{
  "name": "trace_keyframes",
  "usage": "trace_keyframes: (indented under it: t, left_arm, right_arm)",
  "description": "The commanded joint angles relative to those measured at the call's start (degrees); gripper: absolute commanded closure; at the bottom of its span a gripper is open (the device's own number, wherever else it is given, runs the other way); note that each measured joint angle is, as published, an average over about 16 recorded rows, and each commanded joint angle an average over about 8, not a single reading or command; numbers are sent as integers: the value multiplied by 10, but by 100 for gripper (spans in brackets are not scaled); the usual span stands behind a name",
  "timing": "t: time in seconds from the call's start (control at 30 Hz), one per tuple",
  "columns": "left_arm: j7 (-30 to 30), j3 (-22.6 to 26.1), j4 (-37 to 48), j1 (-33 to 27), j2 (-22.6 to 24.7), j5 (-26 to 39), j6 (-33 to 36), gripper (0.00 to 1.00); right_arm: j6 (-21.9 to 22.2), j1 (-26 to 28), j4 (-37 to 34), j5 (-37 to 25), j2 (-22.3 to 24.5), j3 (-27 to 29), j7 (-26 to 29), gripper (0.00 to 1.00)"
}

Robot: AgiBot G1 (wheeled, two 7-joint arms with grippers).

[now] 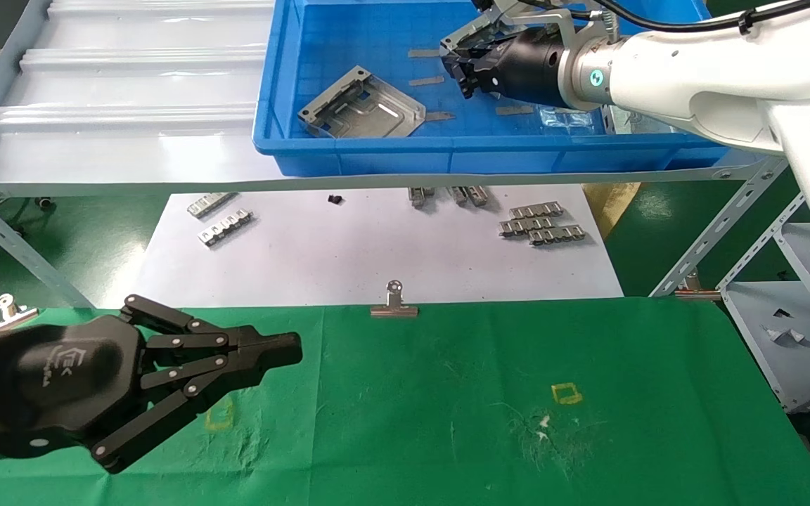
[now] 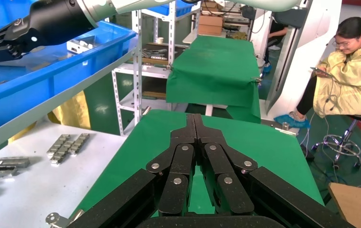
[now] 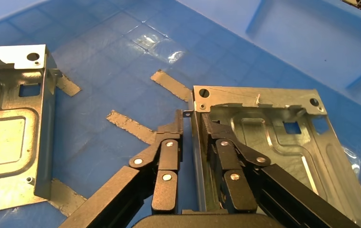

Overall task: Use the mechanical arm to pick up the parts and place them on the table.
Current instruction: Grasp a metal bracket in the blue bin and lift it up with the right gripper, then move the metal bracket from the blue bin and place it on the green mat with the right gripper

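From the head camera I lose most of the held plate (image 1: pixel 479 27) behind the right gripper (image 1: pixel 463 62); only its edge pokes out above the black fingers. My right wrist camera settles it: the fingers (image 3: pixel 169 147) are clamped on the folded edge of that grey stamped plate (image 3: pixel 273 137), over the blue bin (image 1: pixel 377 151). I cannot tell whether the plate is clear of the bin floor. A second plate (image 1: pixel 363 105) lies flat in the bin's left part, with grey tape strips (image 1: pixel 426 81) between the two. The left gripper (image 1: pixel 285 349) hovers over the green table (image 1: pixel 482 393), fingertips pressed together, empty. Ribbed metal strips (image 1: pixel 538 225) lie on the white sheet (image 1: pixel 377 253), and a binder clip (image 1: pixel 394 302) sits at the cloth's edge.
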Motion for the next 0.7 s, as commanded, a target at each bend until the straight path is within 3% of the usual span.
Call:
trace_keyframes:
  t: [0.03, 0.3, 0.5, 0.53, 0.7]
  left_arm:
    - [0, 0, 0, 0, 0, 0, 0, 100]
    - [0, 0, 0, 0, 0, 0, 0, 100]
    - [0, 0, 0, 0, 0, 0, 0, 100]
    - [0, 0, 0, 0, 0, 0, 0, 96]
    - [0, 0, 0, 0, 0, 0, 0, 33]
  right_arm:
    - [2, 0, 1, 1, 0, -7, 1, 100]
    - [-27, 10, 17, 44, 8, 3, -35, 100]
    - [-110, 31, 40, 90, 31, 26, -97, 100]
    - [-129, 35, 46, 98, 37, 30, -109, 100]
    - [-239, 49, 78, 126, 78, 43, -164, 100]
